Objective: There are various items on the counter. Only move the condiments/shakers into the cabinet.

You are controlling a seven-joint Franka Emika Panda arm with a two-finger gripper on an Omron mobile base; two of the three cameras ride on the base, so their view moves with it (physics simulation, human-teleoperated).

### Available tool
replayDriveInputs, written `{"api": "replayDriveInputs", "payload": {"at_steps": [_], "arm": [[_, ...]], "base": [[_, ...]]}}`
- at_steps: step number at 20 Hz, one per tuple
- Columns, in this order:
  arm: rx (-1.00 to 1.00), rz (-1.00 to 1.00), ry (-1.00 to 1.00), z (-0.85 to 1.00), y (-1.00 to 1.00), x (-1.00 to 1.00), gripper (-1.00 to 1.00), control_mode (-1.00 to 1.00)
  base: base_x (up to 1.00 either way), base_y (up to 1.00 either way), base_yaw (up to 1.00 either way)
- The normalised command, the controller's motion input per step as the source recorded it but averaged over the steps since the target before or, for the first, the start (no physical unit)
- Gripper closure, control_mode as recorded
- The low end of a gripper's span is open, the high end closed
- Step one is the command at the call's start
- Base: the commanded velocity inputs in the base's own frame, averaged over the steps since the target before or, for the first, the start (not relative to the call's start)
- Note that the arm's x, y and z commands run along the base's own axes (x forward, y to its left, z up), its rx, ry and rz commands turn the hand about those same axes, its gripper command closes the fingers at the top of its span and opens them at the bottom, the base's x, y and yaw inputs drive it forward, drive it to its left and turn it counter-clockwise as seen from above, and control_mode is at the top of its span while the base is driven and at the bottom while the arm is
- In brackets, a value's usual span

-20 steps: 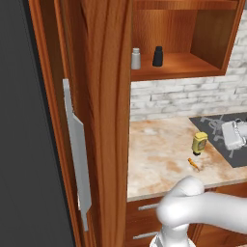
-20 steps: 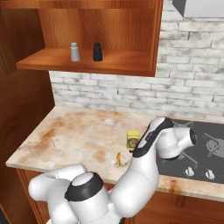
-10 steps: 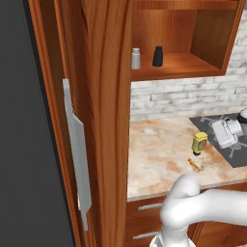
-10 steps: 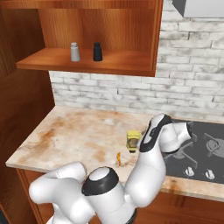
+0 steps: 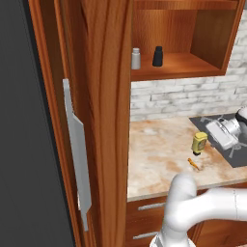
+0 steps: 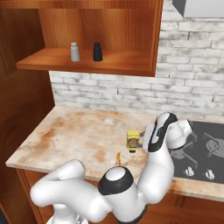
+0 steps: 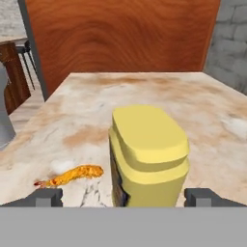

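Note:
A yellow-brown squeeze bottle (image 5: 199,143) (image 6: 132,141) (image 7: 147,154) stands upright on the marbled counter (image 5: 159,154) (image 6: 74,131) near the stove. My gripper (image 5: 211,139) (image 7: 124,197) is open and comes at it level from the stove side. In the hand view the bottle stands just ahead, between the two fingertips (image 7: 46,197), untouched. A grey shaker (image 5: 136,58) (image 6: 75,52) and a black shaker (image 5: 157,56) (image 6: 97,51) stand side by side on the cabinet shelf (image 5: 178,65) (image 6: 87,65).
A tiny fried shrimp (image 5: 193,164) (image 6: 118,157) (image 7: 72,176) lies on the counter in front of the bottle. The dark stove top (image 5: 231,144) (image 6: 210,148) is on the right. The tall open cabinet door (image 5: 106,96) (image 7: 120,38) stands at the counter's left end.
The hand has crept a little closer to the squeeze bottle from the stove side, and the arm's lower links have swung round. The jaws stayed open; the bottle and shakers have not moved.

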Motion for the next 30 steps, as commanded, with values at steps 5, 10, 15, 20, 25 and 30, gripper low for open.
{"api": "replayDriveInputs", "payload": {"at_steps": [5,10,15,20,25,30], "arm": [[0.0,0.01,0.0,0.0,0.0,0.33,-1.0,-1.0],[0.0,0.0,0.0,0.0,0.04,0.04,-1.0,-1.0],[0.0,0.0,0.0,-0.01,0.09,-0.05,-1.0,-1.0],[0.0,0.0,0.0,0.0,0.2,-0.29,-1.0,-1.0],[0.0,0.0,0.0,0.0,0.23,-0.25,-1.0,-1.0],[0.0,0.0,0.0,0.0,0.36,-0.09,-1.0,-1.0]], "base": [[0.0,0.0,0.0],[0.0,0.0,0.0],[0.0,0.0,0.0],[0.0,0.0,0.0],[0.0,0.0,0.0],[0.0,0.0,0.0]]}}
